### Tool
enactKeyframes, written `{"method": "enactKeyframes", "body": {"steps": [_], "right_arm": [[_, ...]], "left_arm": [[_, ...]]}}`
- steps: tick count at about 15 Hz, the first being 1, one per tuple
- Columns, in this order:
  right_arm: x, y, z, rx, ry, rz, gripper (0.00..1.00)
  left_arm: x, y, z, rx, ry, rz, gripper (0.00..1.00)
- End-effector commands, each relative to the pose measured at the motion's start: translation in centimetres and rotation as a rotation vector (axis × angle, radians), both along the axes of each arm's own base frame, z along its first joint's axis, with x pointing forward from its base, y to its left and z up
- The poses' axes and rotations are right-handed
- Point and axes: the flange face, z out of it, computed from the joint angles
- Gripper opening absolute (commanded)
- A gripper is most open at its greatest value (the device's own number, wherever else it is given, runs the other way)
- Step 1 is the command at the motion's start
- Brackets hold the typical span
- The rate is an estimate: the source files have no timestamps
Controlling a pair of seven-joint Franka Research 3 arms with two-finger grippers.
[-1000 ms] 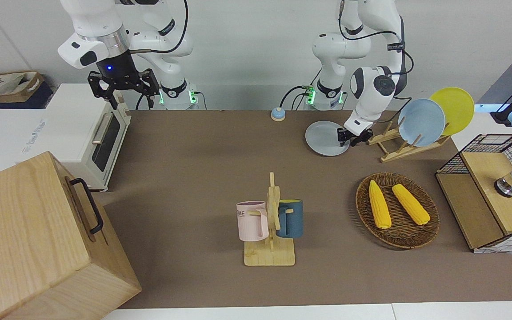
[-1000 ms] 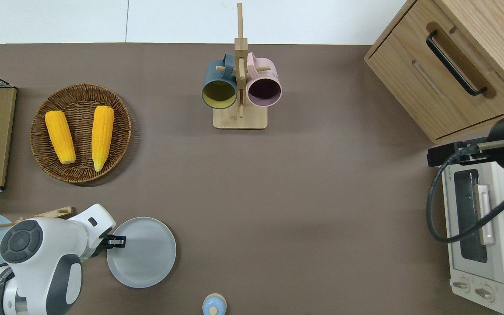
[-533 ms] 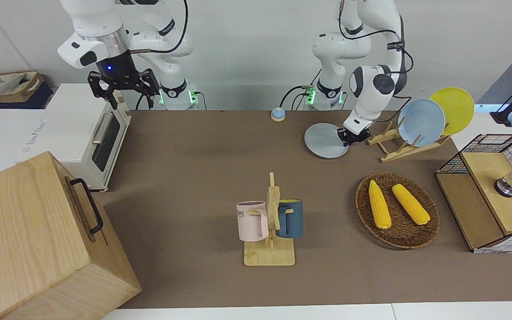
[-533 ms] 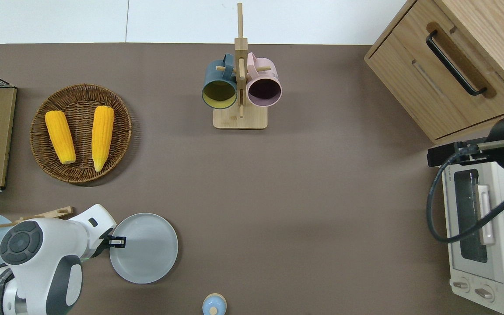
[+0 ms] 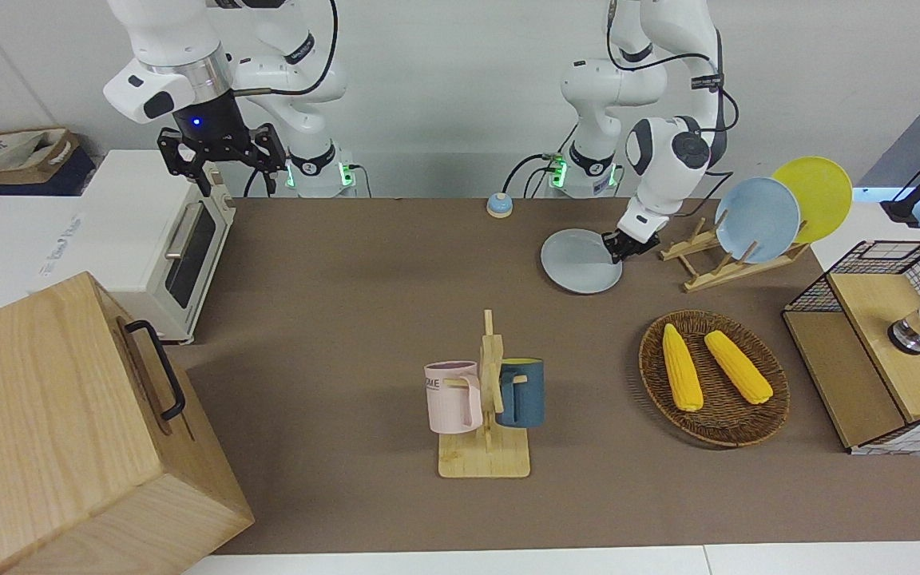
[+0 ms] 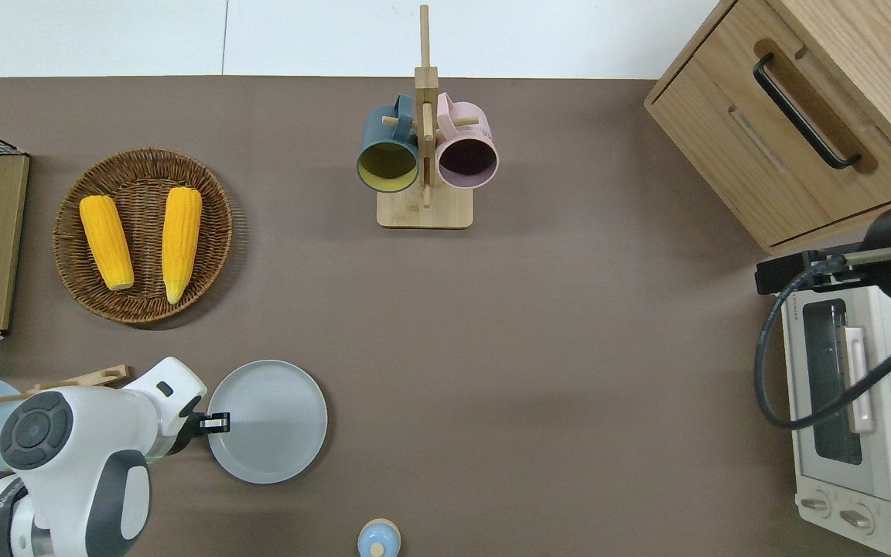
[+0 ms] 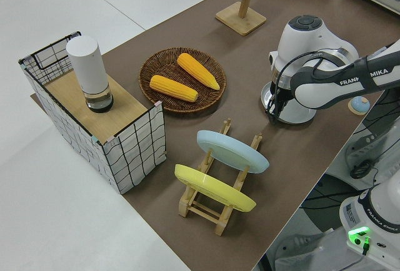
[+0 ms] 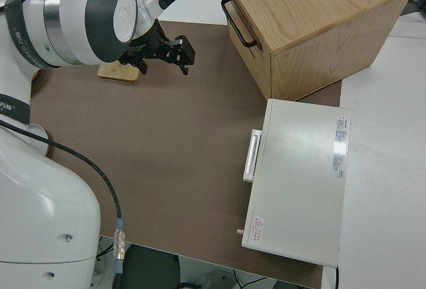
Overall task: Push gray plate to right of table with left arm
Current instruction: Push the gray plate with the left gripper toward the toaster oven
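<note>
The gray plate (image 5: 580, 262) lies flat on the brown table (image 5: 348, 279), near the robots' edge toward the left arm's end; the overhead view shows it too (image 6: 271, 422). My left gripper (image 5: 614, 246) is low at the table and touches the plate's rim on the side toward the left arm's end (image 6: 217, 422). In the left side view the gripper (image 7: 273, 115) points down and the arm hides most of the plate (image 7: 297, 118). My right arm is parked.
A wooden rack (image 5: 715, 259) holds a sky-blue plate (image 5: 757, 220) and a yellow plate (image 5: 815, 196). A basket with two corn cobs (image 5: 714, 377), a mug rack (image 5: 485, 399), a small blue bell (image 5: 498, 205), a toaster oven (image 5: 164, 239) and a wooden drawer box (image 5: 69, 431) stand around.
The left gripper has slid the gray plate a little toward the right arm's end of the table and slightly farther from the robots. The right arm has not moved.
</note>
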Motion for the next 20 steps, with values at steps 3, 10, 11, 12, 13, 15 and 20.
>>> {"method": "enactKeyframes", "body": {"steps": [3,10,11,12,13,15,20], "right_arm": [[-0.3,0.0,0.3,0.021,0.005,-0.001,0.983],[-0.3,0.0,0.3,0.021,0.005,-0.001,0.983],[-0.3,0.0,0.3,0.021,0.005,-0.001,0.983],[-0.3,0.0,0.3,0.021,0.005,-0.001,0.983],[-0.3,0.0,0.3,0.021,0.005,-0.001,0.983],[-0.3,0.0,0.3,0.021,0.007,-0.001,0.983],[-0.3,0.0,0.3,0.021,0.005,-0.001,0.983]], "left_arm": [[0.5,-4.2,-1.3,0.019,-0.004,0.073,0.00],[0.4,-9.1,-1.0,0.017,-0.004,0.108,0.00],[0.5,-9.4,-1.2,0.011,0.002,0.117,0.00],[0.4,-10.2,-1.1,0.010,0.000,0.112,0.00],[0.4,-10.8,-1.2,0.012,0.004,0.124,0.00],[0.4,-12.5,-1.2,0.013,0.004,0.133,0.00],[0.0,-16.1,-1.1,0.013,0.009,0.144,0.00]]}}
